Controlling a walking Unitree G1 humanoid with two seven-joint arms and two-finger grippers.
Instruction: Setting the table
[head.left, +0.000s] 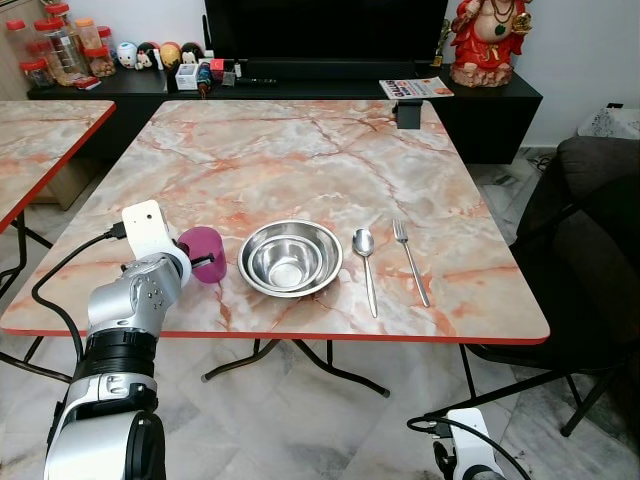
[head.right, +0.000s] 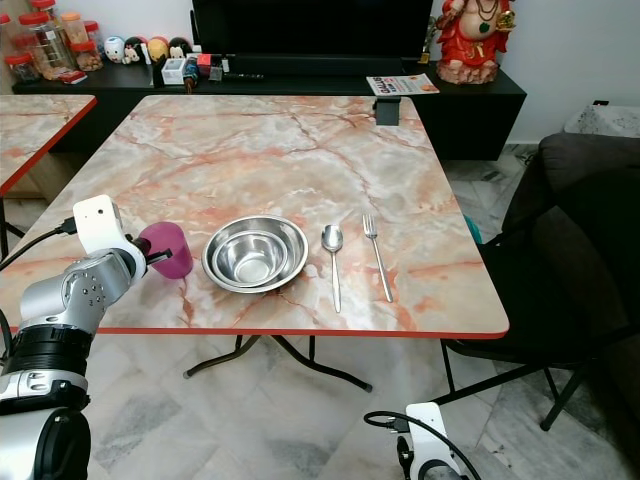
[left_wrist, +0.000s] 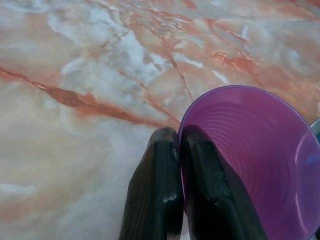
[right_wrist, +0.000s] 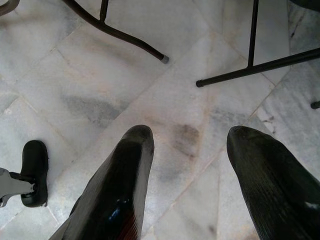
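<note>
Four pieces of the place setting already lie on the marbled surface (head.left: 300, 150) near its front edge: a steel bowl (head.left: 290, 258) with a smaller one inside, a spoon (head.left: 365, 265) just beside it at its 3 o'clock, and a fork (head.left: 410, 260) a little further out the same way. The fifth piece, a purple cup (head.left: 203, 254), is at the bowl's 9 o'clock, close to its rim, tipped on its side with its mouth facing the robot. The left end effector (left_wrist: 177, 190) is clenched on the cup's rim, one finger inside the cup and one outside, as the left wrist view shows. Whether the cup touches the surface I cannot tell. The right end effector (right_wrist: 190, 185) hangs idle below with its fingers spread apart, over the tiled floor (right_wrist: 150, 90). The setting looks nearly complete; what seems left is to stand the cup upright beside the bowl and let it go.
</note>
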